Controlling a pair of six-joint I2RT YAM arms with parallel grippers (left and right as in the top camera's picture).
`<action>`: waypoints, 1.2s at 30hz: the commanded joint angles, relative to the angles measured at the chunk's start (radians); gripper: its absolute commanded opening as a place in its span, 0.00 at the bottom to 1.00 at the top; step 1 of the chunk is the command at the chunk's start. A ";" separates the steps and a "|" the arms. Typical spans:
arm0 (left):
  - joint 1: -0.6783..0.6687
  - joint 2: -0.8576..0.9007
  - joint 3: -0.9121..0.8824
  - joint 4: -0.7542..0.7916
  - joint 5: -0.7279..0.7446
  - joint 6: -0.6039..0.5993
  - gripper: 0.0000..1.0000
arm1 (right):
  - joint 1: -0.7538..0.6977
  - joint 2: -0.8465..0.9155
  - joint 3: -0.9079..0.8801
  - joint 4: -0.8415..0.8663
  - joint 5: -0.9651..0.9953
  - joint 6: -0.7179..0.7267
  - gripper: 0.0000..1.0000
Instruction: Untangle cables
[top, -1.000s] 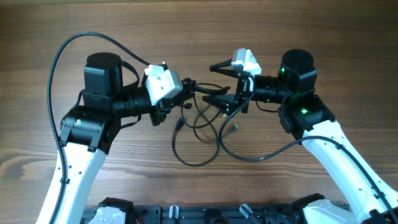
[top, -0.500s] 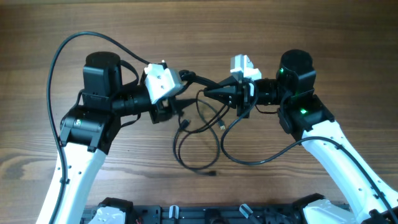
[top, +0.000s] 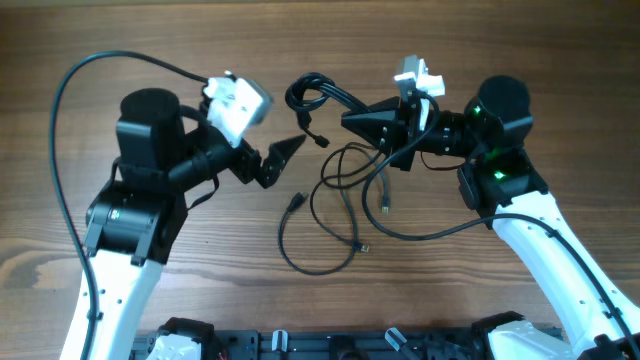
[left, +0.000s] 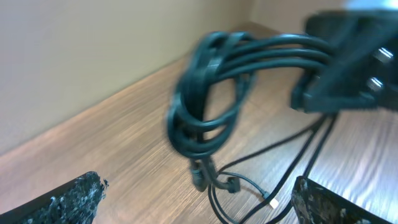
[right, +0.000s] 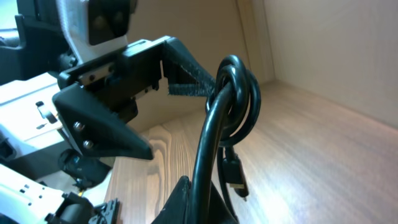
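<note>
Cables (top: 332, 97) overhead: right gripper (top: 352, 118) clamps the bunched strands, knot (top: 303, 95) sticking out leftward above the table (top: 200, 40), slack trailing in loose loops; left gripper (top: 283, 160) spread, empty, just short of it. Left wrist: knot hangs ahead, bundle axis running left-right; light, floppy, likely slick, so I'd pinch one outer loop (left: 186, 134). Right wrist: strands rise from the closed jaws to the coil.
</note>
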 joint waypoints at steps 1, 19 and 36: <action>0.001 -0.038 0.008 0.018 -0.086 -0.285 1.00 | -0.001 -0.004 0.008 0.038 0.003 0.031 0.04; 0.001 0.008 0.008 0.109 -0.017 -0.853 0.82 | 0.000 -0.004 0.008 0.109 -0.096 0.005 0.04; 0.000 0.031 0.008 0.112 0.099 -0.853 0.37 | 0.005 -0.004 0.008 0.124 -0.096 0.007 0.04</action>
